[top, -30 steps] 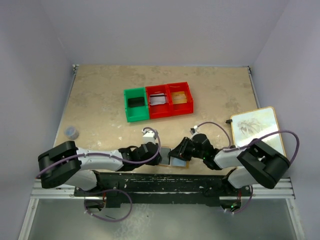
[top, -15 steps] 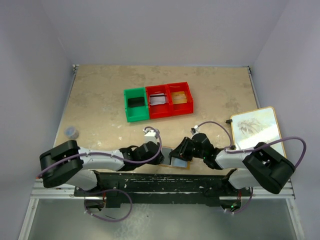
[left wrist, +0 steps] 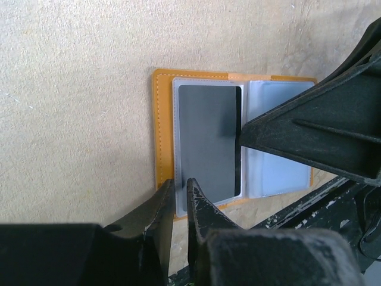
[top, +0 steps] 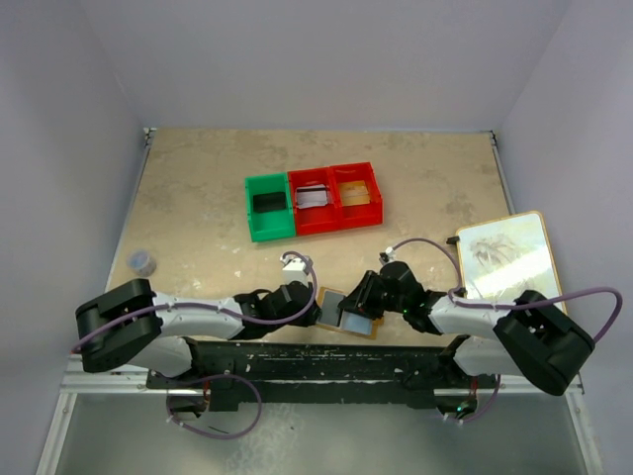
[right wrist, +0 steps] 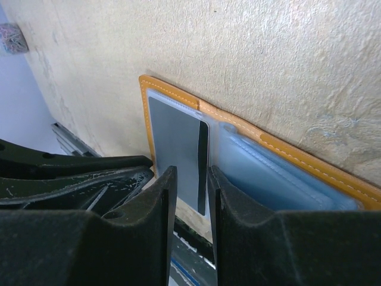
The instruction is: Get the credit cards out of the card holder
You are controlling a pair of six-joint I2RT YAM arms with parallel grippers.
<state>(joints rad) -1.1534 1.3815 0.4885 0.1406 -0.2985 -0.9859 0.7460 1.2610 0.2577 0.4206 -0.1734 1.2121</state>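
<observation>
The card holder lies open on the table at the near edge, between my two grippers. It is orange-tan with pale blue-grey pockets. A black credit card sits in its left pocket and also shows in the right wrist view. My left gripper is shut, its tips at the holder's near left corner. My right gripper is open by a narrow gap. Its fingers straddle the card's near end, at the holder's fold.
A green bin and two red bins stand in a row at mid table. One red bin holds a pale card, the other a gold-tan card. A white tan-edged board lies at the right. A small grey object is at the left.
The open holder is still in about the same spot near the table edge. The right arm's elbow has swung right and lower. The left arm has barely moved.
</observation>
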